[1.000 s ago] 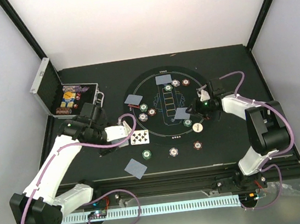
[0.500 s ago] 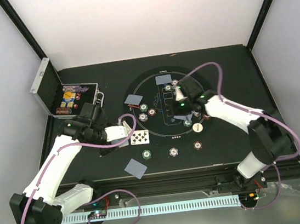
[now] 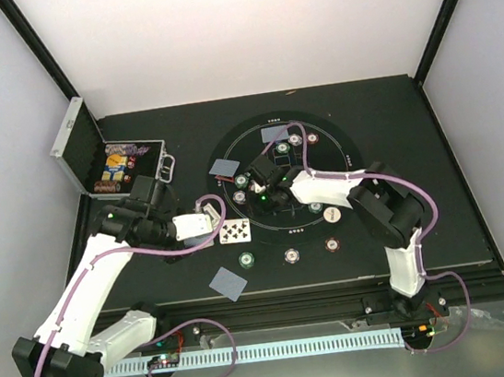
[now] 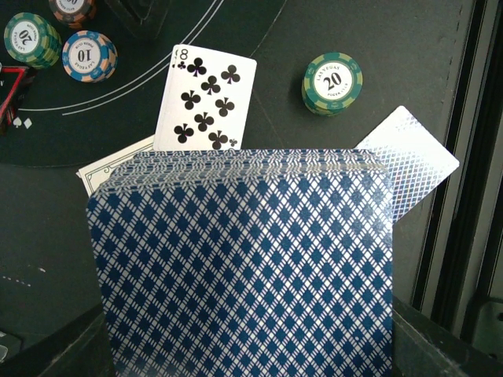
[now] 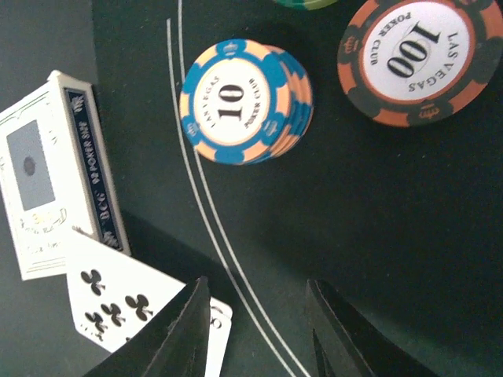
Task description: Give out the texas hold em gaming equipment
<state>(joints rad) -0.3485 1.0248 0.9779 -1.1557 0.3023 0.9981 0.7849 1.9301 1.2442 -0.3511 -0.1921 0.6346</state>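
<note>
silver case (image 3: 70, 144) lid up w/ chips (image 3: 107, 182) inside, l pincer (image 3: 207, 220) pinching card deck (image 4: 244, 259), r pincer (image 5: 258, 310) spread

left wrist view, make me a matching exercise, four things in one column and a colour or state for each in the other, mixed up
Things:
A deck of cards
B eight of clubs
C 10 chip stack
D lone card right of the deck

Colours or states:
1 lying face up
2 blue and peach
3 lying flat, face down
4 held upright, backs showing

Pairs: A-4, B-1, C-2, D-3
</note>
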